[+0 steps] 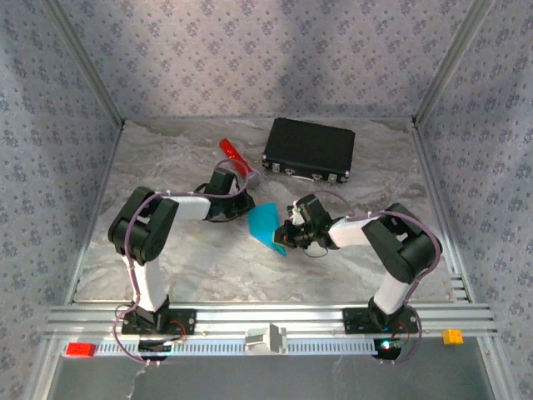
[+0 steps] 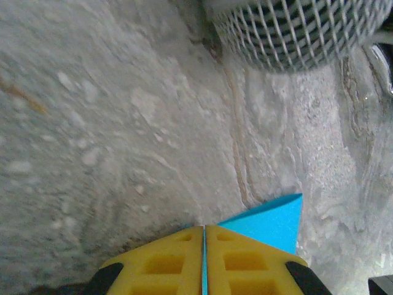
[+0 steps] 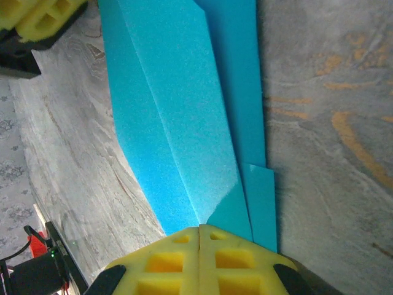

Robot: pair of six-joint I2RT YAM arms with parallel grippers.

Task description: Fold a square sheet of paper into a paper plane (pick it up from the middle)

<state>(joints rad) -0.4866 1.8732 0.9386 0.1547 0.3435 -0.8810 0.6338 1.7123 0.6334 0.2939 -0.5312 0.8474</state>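
Folded cyan-blue paper (image 1: pixel 268 225) near the middle of the tabletop, spanning the gap between the two arms. The left gripper (image 2: pixel 204 232) is pinched closed on the paper's far left corner, its yellow pads (image 2: pixel 163 264) meeting on a thin blue sliver, while the right gripper (image 3: pixel 199 232) is clamped on the near right end, with layered folds running away from it. Black case (image 1: pixel 310 150) toward the far edge, right of centre, with a red cylinder (image 1: pixel 236 157) to its left, both apart from the paper
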